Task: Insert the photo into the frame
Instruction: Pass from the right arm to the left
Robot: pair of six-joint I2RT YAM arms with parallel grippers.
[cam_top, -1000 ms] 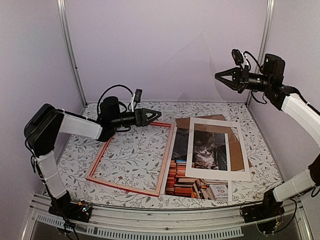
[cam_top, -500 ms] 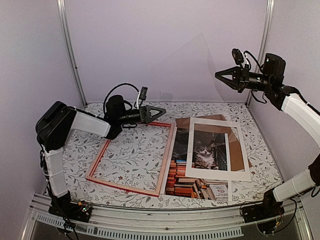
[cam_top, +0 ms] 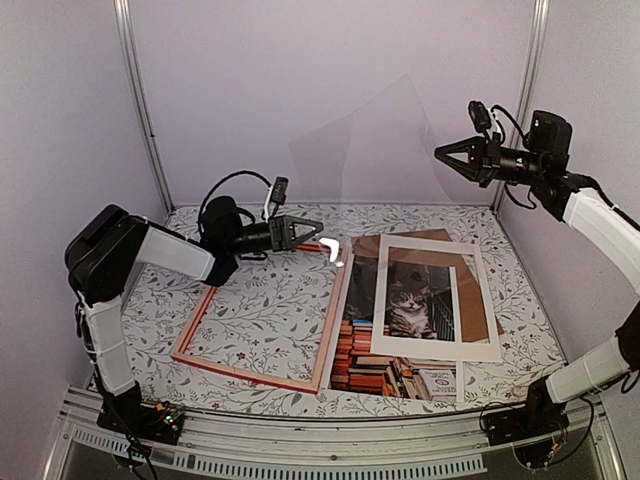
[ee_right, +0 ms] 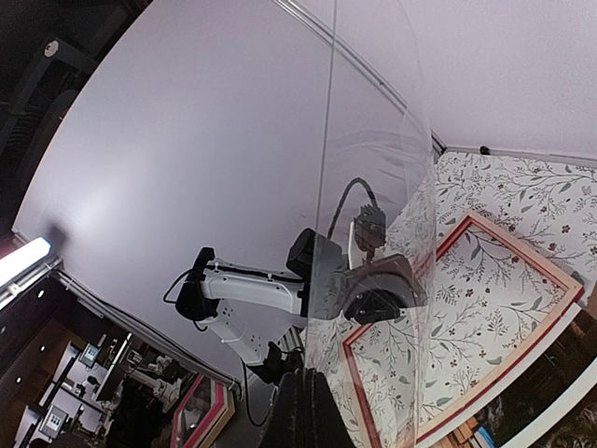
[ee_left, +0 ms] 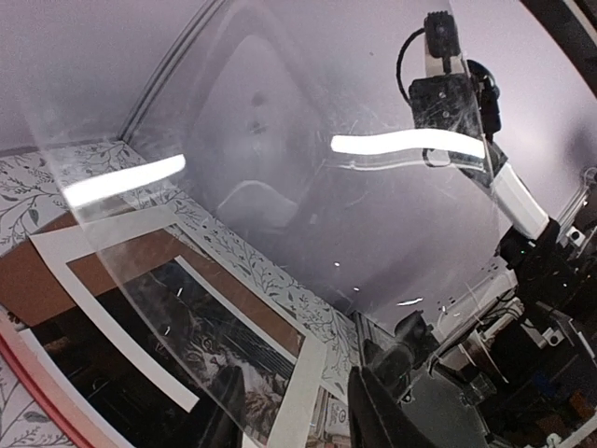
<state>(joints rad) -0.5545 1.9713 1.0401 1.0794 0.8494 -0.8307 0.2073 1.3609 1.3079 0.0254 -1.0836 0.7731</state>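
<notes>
From above we see the frame (cam_top: 250,373) lying flat on the floral-covered desk (cam_top: 150,295) at about 8 o'clock from its centre, red rails up, with the desk's pattern showing inside them. The photo (cam_top: 370,365) lies just beside the frame's right rail, at about 5 o'clock, outside the frame. Its upper part is covered by a white mat board (cam_top: 435,349), whose window shows us the tabby cat, while the stacked books show below the mat. A brown backing board (cam_top: 467,300) peeks out from under them toward 2 o'clock. The book spines in the print carry lettering, but it is too small for us to read. A clear pane (cam_top: 380,150) hangs tilted in the air over the far half of the desk. The right pincer (cam_top: 440,154), raised at about 1 o'clock, is pressed together on the pane's right edge; in its wrist view we see that edge rising straight from its fingers (ee_right: 300,411). The left pincer (cam_top: 316,228) points at the pane's lower corner above the frame's far right corner, near 12 o'clock; it is not pinching the pane, though we cannot tell whether it is closing. In the left wrist view the pane fills most of the picture, with strip-light reflections (ee_left: 406,143) on it.
</notes>
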